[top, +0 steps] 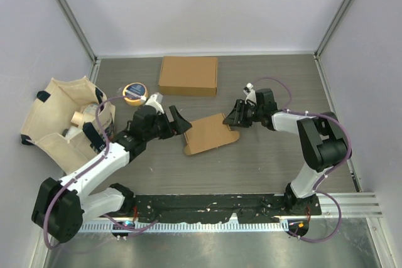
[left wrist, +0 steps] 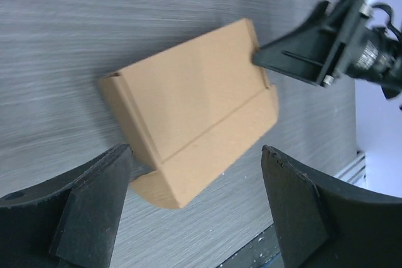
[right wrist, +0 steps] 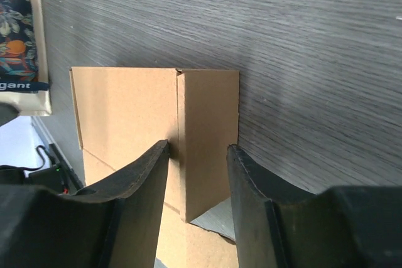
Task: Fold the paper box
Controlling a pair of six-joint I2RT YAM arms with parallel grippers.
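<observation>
I find the left tool point(left wrist: 196, 155) spread wide beside the flat brown cardboard box point(top: 210, 133); the right tool point(right wrist: 198, 149), parted, straddles its flap.

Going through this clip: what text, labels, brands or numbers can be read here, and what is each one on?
"gant": the end of a cut-off word, on the dark band of a floral-printed pack at the left edge of the right wrist view.
Round yellow-rimmed item: its blue centre is too small to read.
Items in the cloth bag: any print is too small to read.
Part-folded cardboard box and flat cardboard box: no print visible.
</observation>
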